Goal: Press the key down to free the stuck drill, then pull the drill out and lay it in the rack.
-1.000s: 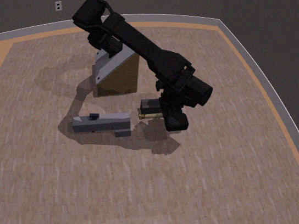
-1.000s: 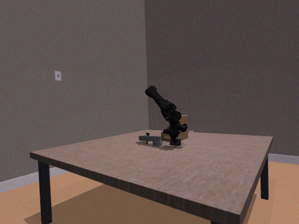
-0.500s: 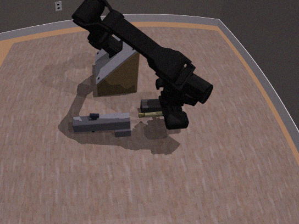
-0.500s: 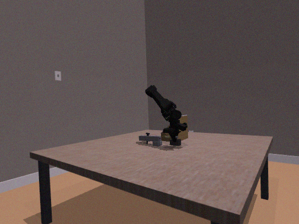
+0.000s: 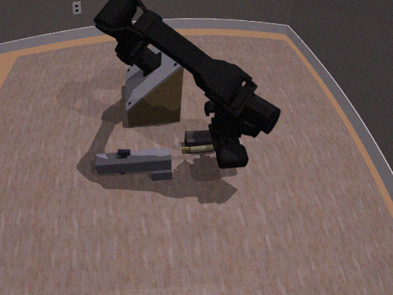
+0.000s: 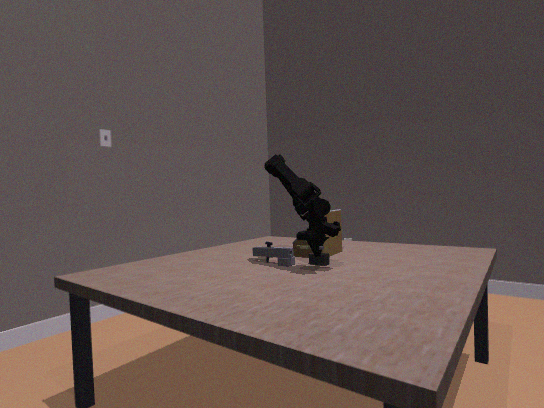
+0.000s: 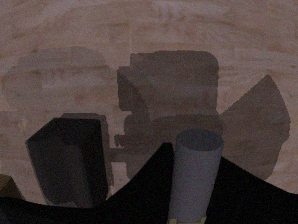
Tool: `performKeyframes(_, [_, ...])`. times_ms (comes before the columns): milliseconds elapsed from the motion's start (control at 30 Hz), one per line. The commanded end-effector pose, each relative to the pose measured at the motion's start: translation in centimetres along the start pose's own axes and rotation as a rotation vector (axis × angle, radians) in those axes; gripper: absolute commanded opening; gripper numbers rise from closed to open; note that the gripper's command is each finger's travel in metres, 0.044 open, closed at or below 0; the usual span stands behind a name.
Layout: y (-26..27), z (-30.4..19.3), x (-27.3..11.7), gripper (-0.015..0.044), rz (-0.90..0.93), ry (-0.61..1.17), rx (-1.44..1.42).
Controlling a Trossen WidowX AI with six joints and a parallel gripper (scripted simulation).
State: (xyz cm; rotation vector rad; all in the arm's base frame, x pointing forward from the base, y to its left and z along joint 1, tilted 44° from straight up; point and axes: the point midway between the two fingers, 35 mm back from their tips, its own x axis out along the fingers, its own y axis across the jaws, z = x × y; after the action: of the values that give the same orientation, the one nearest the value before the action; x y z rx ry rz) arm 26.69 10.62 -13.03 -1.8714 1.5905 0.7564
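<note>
The drill shows as a brass shaft in the top view and as a grey cylinder in the wrist view. My gripper is shut on it, with the shaft pointing left and clear of the holder. The grey holder lies to the left. The dark key stands on its top near the far left end. A dark block, perhaps the rack, stands close behind the drill. Its inside cannot be made out. The fingertips are hard to see in the top and exterior views.
A tall brown wedge with a grey sloping face stands behind the holder and the dark block. The black arm reaches over it. All stand on the wooden table. Broad shadows lie around the gripper.
</note>
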Motion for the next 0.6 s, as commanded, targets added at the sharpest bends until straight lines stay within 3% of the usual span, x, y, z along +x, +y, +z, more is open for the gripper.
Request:
performKeyframes(0, [-0.04, 0.0, -0.33, 0.0, 0.0, -0.003, 0.004])
performKeyframes(567, [-0.07, -0.06, -1.11, 0.0, 0.0, -0.003, 0.004])
